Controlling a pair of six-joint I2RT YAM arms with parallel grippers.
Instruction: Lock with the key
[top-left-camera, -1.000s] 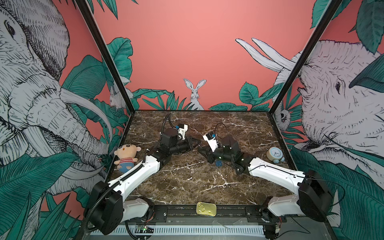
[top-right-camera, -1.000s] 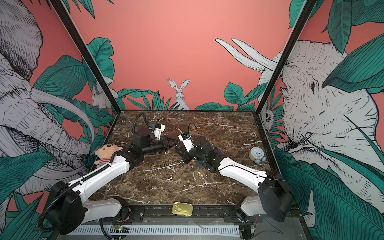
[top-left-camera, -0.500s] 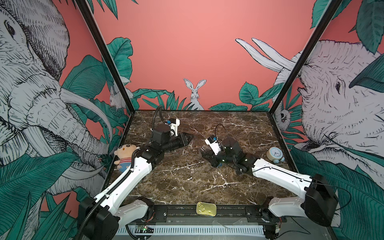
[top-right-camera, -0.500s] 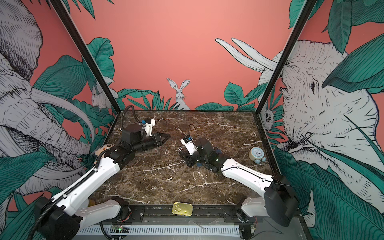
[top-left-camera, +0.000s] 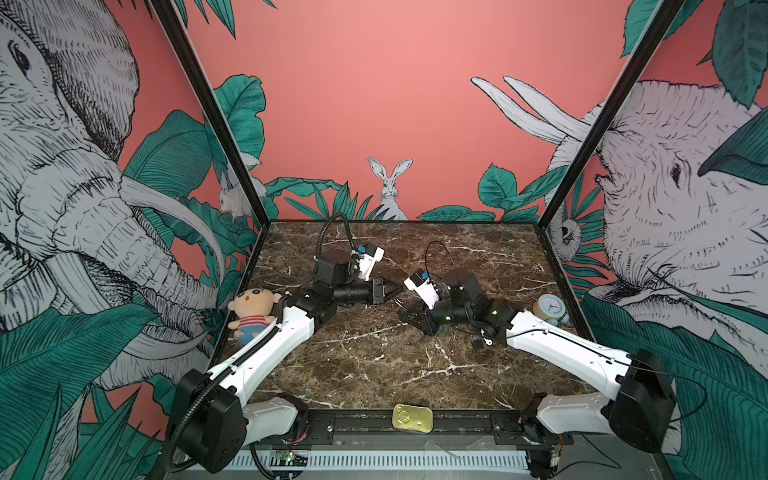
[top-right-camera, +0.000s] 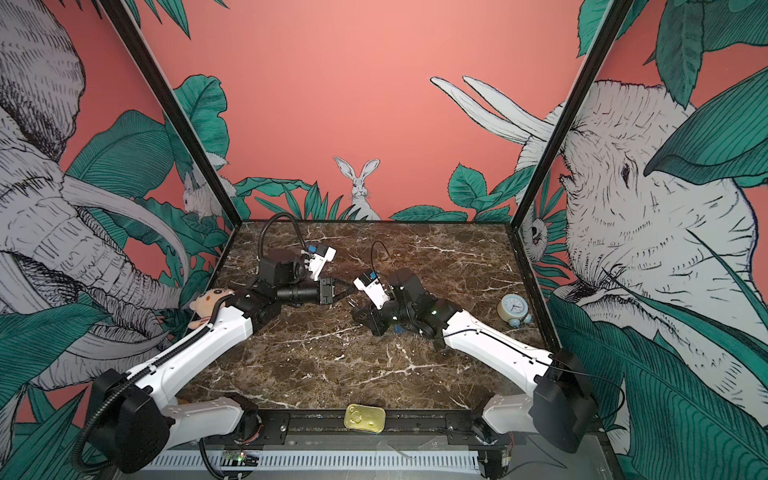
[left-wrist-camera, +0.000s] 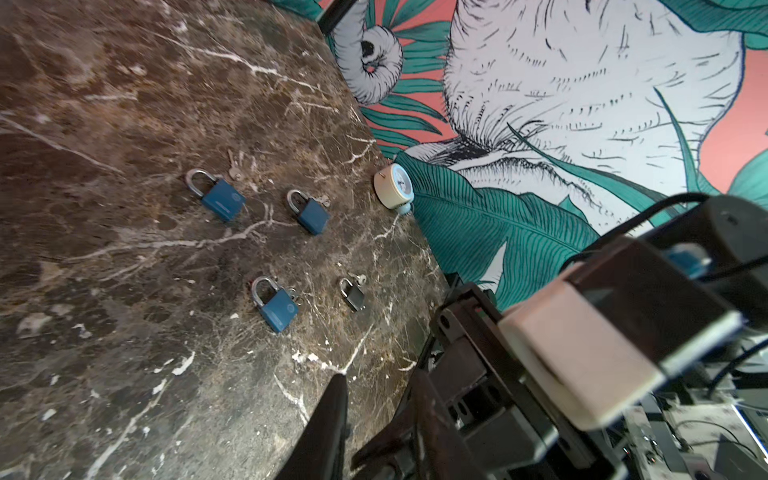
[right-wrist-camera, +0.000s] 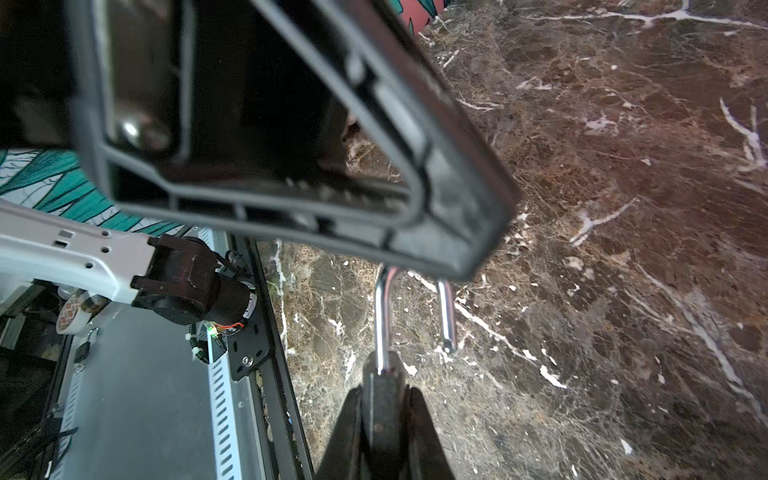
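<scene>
My right gripper (right-wrist-camera: 384, 395) is shut on the dark body of a padlock (right-wrist-camera: 381, 374). Its steel shackle (right-wrist-camera: 446, 316) stands open, one leg free of the body. The key of this padlock is hidden. In both top views the right gripper (top-left-camera: 409, 316) (top-right-camera: 360, 311) holds the padlock well above the middle of the table. My left gripper (top-left-camera: 390, 291) (top-right-camera: 341, 293) hovers close in front of it, over the shackle's bend. In the left wrist view the left gripper (left-wrist-camera: 380, 375) is open with only marble between its fingers.
On the marble behind the right arm lie three blue padlocks (left-wrist-camera: 222, 199) (left-wrist-camera: 311, 214) (left-wrist-camera: 277, 307) and a small black one (left-wrist-camera: 353, 295), small keys beside them. A clock (top-left-camera: 550, 307) stands at the right wall, a doll (top-left-camera: 251, 311) at the left, and a gold tin (top-left-camera: 412, 417) on the front rail.
The left gripper, shut and close to the padlock a second ago, drew back to the left, opened, and has come back toward the right gripper. The right gripper keeps its grip.
</scene>
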